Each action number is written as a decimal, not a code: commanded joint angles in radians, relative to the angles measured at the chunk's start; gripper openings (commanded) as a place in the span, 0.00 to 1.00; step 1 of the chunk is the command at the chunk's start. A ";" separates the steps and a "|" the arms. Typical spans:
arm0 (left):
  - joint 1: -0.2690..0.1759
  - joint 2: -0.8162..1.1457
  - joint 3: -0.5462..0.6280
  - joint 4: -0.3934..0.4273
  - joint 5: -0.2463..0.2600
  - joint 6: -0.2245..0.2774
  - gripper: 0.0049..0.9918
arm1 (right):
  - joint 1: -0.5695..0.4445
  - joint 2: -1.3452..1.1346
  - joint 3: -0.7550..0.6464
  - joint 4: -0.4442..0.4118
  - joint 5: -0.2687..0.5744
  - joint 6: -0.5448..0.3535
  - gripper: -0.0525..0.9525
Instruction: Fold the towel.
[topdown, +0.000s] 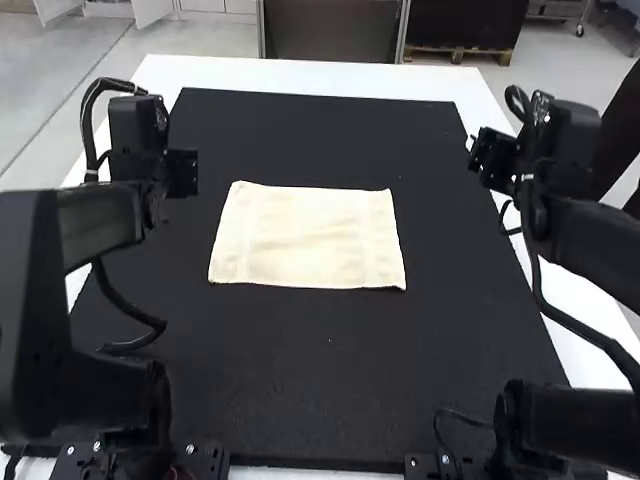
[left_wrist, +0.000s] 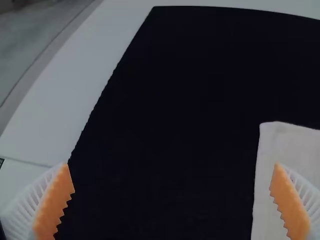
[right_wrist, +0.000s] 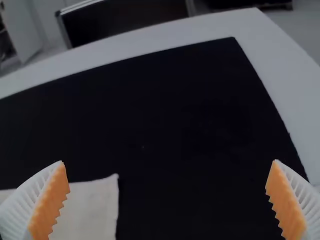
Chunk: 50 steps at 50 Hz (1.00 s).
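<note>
Towel and two robot arms at a table. The cream towel lies spread flat on a black mat, which covers much of the white table. Its outline is a rectangle, longer from left to right than from near to far, with the near edge slightly wider than the far one. The number of layers cannot be told. The towel sits about midway between the mat's left and right edges, toward the far half.

The left hand is just beside the towel's far left corner, apart from the cloth; the right hand is well apart from it, to the right and a little beyond its far edge. In the left wrist view, the left hand is open, its ribbed orange pads wide apart and holding nothing. The right wrist view shows the right hand likewise open and without a load, with the towel's far right corner in sight. A black cable loops down beside the left arm.
</note>
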 joint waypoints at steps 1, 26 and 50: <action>-0.012 -0.006 0.050 -0.003 -0.010 0.045 0.93 | -0.006 0.003 -0.006 0.042 0.113 -0.086 0.96; -0.095 0.420 0.170 0.006 0.111 0.069 0.97 | 0.054 0.324 0.070 0.022 0.034 -0.163 0.95; -0.072 0.665 0.446 -0.127 0.226 -0.006 0.97 | 0.213 0.625 0.250 0.066 -0.032 -0.107 0.96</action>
